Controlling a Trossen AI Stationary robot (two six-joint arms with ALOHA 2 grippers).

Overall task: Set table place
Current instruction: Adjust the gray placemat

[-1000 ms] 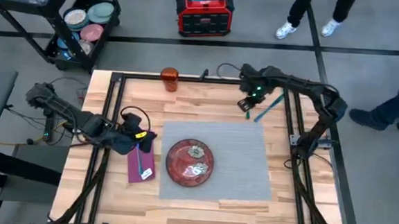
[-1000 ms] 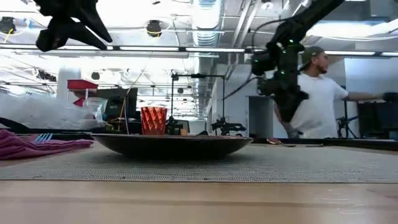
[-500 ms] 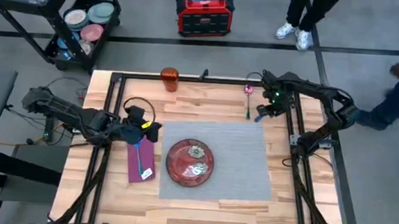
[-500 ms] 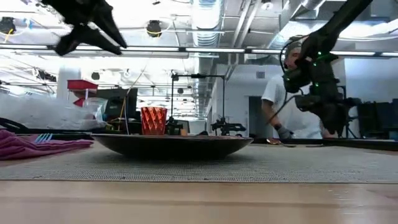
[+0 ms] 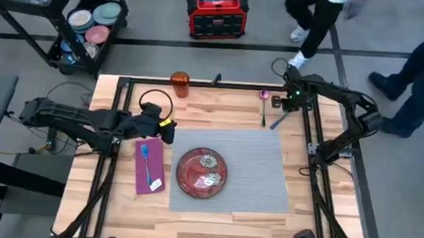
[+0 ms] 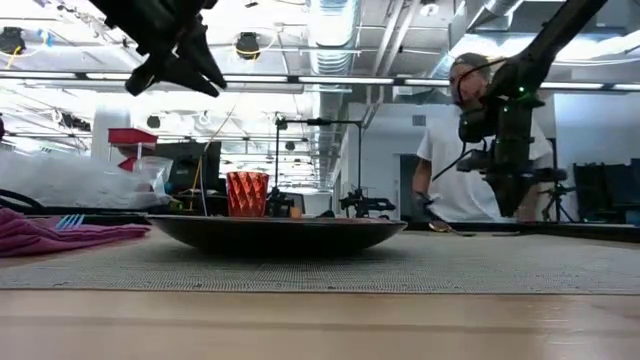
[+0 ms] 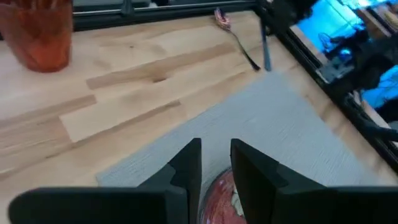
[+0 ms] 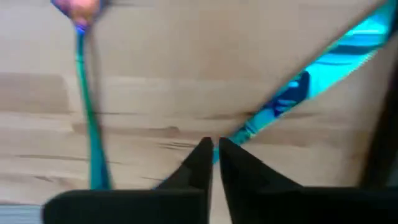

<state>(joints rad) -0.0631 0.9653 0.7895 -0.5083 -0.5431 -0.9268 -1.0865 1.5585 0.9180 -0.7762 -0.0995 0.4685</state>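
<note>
The plate sits on the placemat, a blue utensil on the napkin beside it. The left gripper hovers above them, fingers slightly apart. Farther off, the right gripper, fingers together, hangs over the teal knife; closed fingers could nudge it away.

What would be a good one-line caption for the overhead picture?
Two robot arms set a place: red plate on grey placemat, blue utensil on purple napkin, orange cup behind.
</note>
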